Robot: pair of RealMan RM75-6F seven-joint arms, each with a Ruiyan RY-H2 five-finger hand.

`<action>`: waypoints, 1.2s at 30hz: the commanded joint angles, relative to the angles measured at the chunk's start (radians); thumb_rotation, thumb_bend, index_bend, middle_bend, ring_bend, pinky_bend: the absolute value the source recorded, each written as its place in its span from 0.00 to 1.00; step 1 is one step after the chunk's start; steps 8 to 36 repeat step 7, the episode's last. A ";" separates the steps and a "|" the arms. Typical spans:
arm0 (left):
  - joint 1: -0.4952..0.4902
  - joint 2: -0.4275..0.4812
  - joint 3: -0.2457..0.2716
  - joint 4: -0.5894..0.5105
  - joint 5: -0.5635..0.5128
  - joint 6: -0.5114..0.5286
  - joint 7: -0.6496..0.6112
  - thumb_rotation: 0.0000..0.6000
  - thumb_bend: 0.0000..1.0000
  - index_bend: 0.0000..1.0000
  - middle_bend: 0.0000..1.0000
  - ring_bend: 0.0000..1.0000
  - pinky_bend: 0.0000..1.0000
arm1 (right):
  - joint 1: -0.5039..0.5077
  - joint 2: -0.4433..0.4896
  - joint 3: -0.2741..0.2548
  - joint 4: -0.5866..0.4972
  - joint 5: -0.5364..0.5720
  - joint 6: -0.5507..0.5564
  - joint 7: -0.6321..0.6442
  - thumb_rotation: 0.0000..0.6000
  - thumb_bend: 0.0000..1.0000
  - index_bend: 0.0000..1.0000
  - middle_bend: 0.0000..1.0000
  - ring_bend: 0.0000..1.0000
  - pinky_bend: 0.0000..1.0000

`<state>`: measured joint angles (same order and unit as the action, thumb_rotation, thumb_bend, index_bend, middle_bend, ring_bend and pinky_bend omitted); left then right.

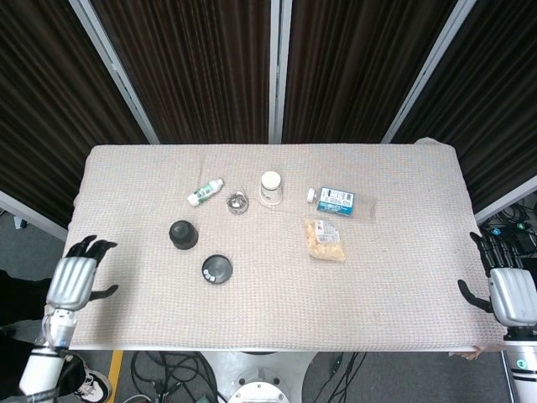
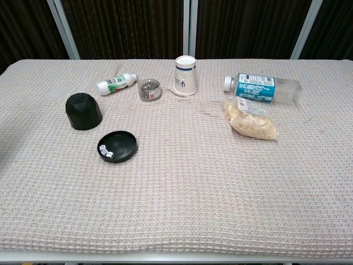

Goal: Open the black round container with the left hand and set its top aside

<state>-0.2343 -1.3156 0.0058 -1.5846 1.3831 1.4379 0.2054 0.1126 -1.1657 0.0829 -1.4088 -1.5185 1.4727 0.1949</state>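
Observation:
The black domed top (image 1: 183,234) (image 2: 84,111) stands on the cloth, apart from the flat black round base (image 1: 216,269) (image 2: 117,146), which holds small white dice. My left hand (image 1: 74,277) hovers over the table's left front part, open with fingers spread, holding nothing; the chest view does not show it. My right hand (image 1: 507,288) sits past the right edge, open and empty.
Along the back lie a small white bottle (image 1: 205,192), a metal dish (image 1: 238,201), an upturned paper cup (image 1: 270,187) and a plastic water bottle (image 1: 340,200). A bag of snacks (image 1: 325,240) lies mid-right. The beige cloth (image 1: 386,277) covers the table.

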 commanded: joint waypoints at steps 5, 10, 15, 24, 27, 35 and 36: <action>0.101 0.013 0.048 -0.025 0.053 0.090 -0.045 1.00 0.02 0.26 0.25 0.13 0.21 | -0.006 -0.035 -0.007 0.045 -0.066 0.077 0.009 1.00 0.21 0.00 0.00 0.00 0.00; 0.108 0.016 0.051 -0.038 0.054 0.087 -0.060 1.00 0.02 0.26 0.25 0.13 0.21 | -0.009 -0.033 -0.009 0.041 -0.069 0.085 0.005 1.00 0.21 0.00 0.00 0.00 0.00; 0.108 0.016 0.051 -0.038 0.054 0.087 -0.060 1.00 0.02 0.26 0.25 0.13 0.21 | -0.009 -0.033 -0.009 0.041 -0.069 0.085 0.005 1.00 0.21 0.00 0.00 0.00 0.00; 0.108 0.016 0.051 -0.038 0.054 0.087 -0.060 1.00 0.02 0.26 0.25 0.13 0.21 | -0.009 -0.033 -0.009 0.041 -0.069 0.085 0.005 1.00 0.21 0.00 0.00 0.00 0.00; 0.108 0.016 0.051 -0.038 0.054 0.087 -0.060 1.00 0.02 0.26 0.25 0.13 0.21 | -0.009 -0.033 -0.009 0.041 -0.069 0.085 0.005 1.00 0.21 0.00 0.00 0.00 0.00; 0.108 0.016 0.051 -0.038 0.054 0.087 -0.060 1.00 0.02 0.26 0.25 0.13 0.21 | -0.009 -0.033 -0.009 0.041 -0.069 0.085 0.005 1.00 0.21 0.00 0.00 0.00 0.00; 0.108 0.016 0.051 -0.038 0.054 0.087 -0.060 1.00 0.02 0.26 0.25 0.13 0.21 | -0.009 -0.033 -0.009 0.041 -0.069 0.085 0.005 1.00 0.21 0.00 0.00 0.00 0.00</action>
